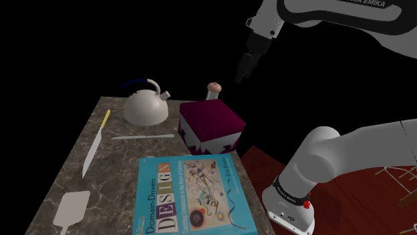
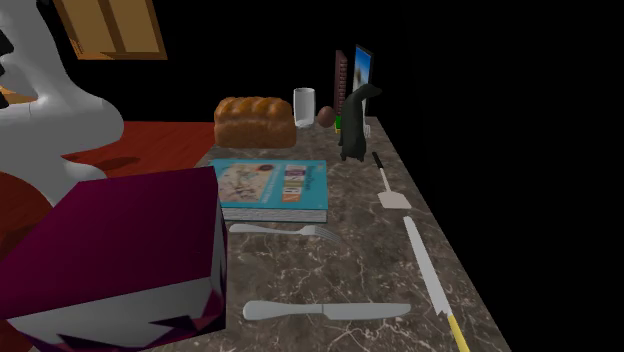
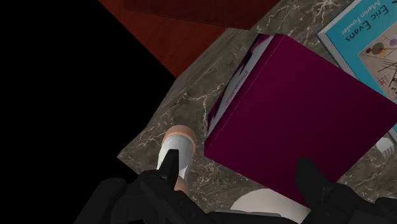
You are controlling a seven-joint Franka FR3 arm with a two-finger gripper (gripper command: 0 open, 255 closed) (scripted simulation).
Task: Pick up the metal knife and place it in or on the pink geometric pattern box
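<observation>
The all-silver metal knife lies flat on the marble table, between the kettle and the book. Beside it stands the box, dark magenta on top with white patterned sides. My gripper hangs high above the table's far edge, over the corked bottle behind the box. Its fingers stand apart, open, with nothing between them. The knife is well off to the shoulder view's left of the gripper.
A white kettle, a long yellow-handled knife, a spatula, a fork and a blue book share the table. Bread, a glass and a dark upright figure stand at one end.
</observation>
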